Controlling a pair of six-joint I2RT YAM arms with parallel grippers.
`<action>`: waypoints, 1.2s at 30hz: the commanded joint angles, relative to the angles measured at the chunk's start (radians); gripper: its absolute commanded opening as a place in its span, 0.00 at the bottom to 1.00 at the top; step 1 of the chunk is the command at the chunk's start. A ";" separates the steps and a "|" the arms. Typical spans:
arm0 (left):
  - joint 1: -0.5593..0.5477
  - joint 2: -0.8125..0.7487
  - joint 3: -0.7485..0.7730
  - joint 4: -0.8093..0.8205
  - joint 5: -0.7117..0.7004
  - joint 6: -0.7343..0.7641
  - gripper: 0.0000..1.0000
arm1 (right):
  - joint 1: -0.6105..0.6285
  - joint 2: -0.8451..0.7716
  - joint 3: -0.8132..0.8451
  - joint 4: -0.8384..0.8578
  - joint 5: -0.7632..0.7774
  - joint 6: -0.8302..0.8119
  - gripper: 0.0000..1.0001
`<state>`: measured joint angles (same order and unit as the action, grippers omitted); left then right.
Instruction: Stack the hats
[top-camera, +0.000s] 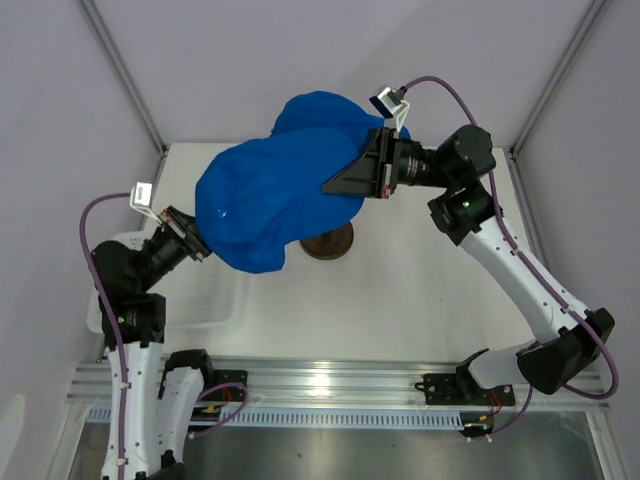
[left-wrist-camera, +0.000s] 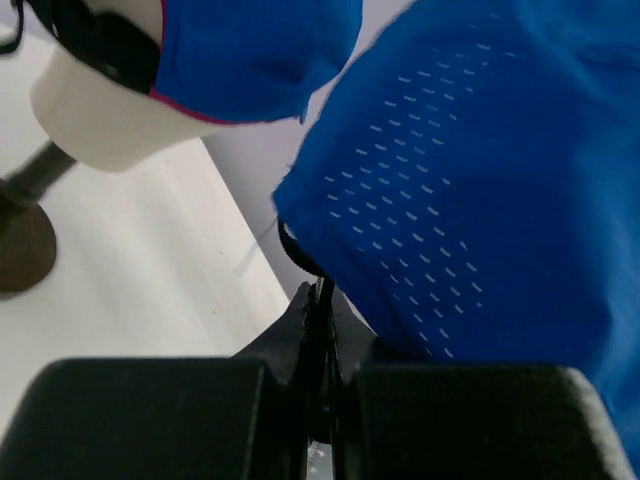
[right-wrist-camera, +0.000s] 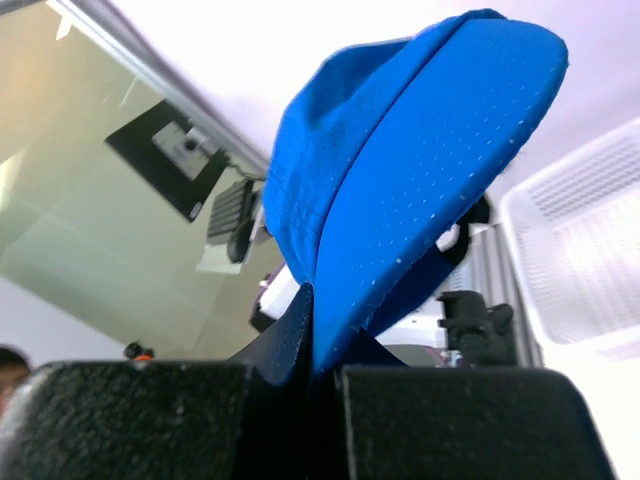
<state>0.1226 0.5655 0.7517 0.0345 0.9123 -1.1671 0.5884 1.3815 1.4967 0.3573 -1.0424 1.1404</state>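
A royal blue cap (top-camera: 265, 205) hangs in the air, stretched between both grippers above the table. My left gripper (top-camera: 198, 243) is shut on its left edge; in the left wrist view (left-wrist-camera: 320, 292) the jaws pinch the cap's (left-wrist-camera: 480, 180) rim. My right gripper (top-camera: 330, 186) is shut on its right edge; the right wrist view (right-wrist-camera: 315, 300) shows the fabric (right-wrist-camera: 420, 150) between the closed fingers. A second blue cap (top-camera: 325, 115) sits behind it on the cream mannequin head (left-wrist-camera: 100, 120), with a thin magenta edge (left-wrist-camera: 190, 108) under it.
The mannequin's brown stand base (top-camera: 328, 243) sits mid-table below the held cap. A white mesh basket (top-camera: 205, 295) lies at the left beneath the left arm, and shows in the right wrist view (right-wrist-camera: 580, 260). Enclosure posts rise at the back corners.
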 joint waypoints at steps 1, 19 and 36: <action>-0.003 0.083 0.156 -0.180 -0.065 0.184 0.11 | -0.045 -0.038 0.083 -0.087 0.016 -0.100 0.00; -0.090 0.666 0.834 -0.410 -0.066 0.070 0.01 | -0.384 0.080 0.250 -0.147 0.235 0.122 0.00; -0.156 0.922 1.063 -0.587 -0.135 0.110 0.01 | -0.472 0.237 0.326 -0.092 0.148 0.306 0.00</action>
<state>-0.0383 1.4902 1.7836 -0.5079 0.7952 -1.0744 0.1547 1.6272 1.7924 0.2153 -0.9535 1.4433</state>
